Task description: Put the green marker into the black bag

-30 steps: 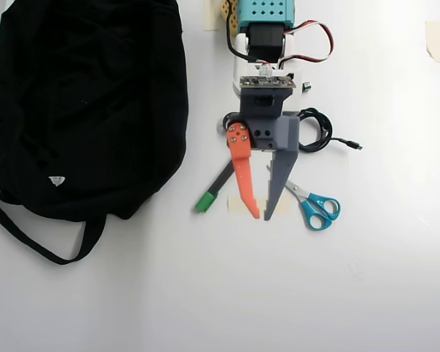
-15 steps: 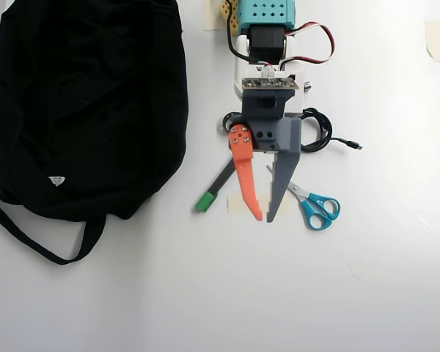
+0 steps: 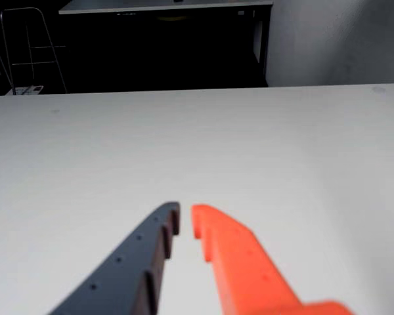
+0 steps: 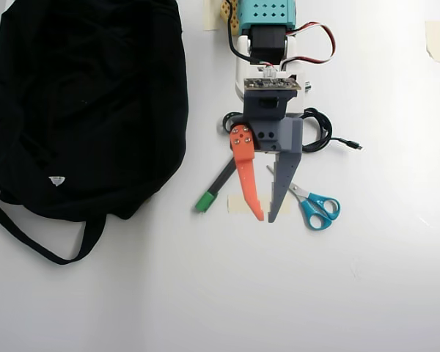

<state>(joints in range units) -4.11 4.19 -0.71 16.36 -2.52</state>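
Landmark: the gripper (image 4: 265, 218). In the overhead view its fingers, one orange (image 4: 244, 176) and one grey (image 4: 281, 180), point down the picture with the tips nearly together and nothing between them. In the wrist view the gripper (image 3: 185, 219) shows the same narrow gap, with only bare white table (image 3: 197, 151) beyond the tips.

Just left of the orange finger in the overhead view lies the green marker (image 4: 214, 188), slanted, its green end lower left, its upper end hidden beneath the gripper body. Just right of the grey finger lie blue-handled scissors (image 4: 315, 207). A coiled black cable (image 4: 319, 132) lies behind the gripper body, to the right.

Well to the left of the gripper lies the black bag (image 4: 81, 103), its strap (image 4: 37, 238) trailing below it.
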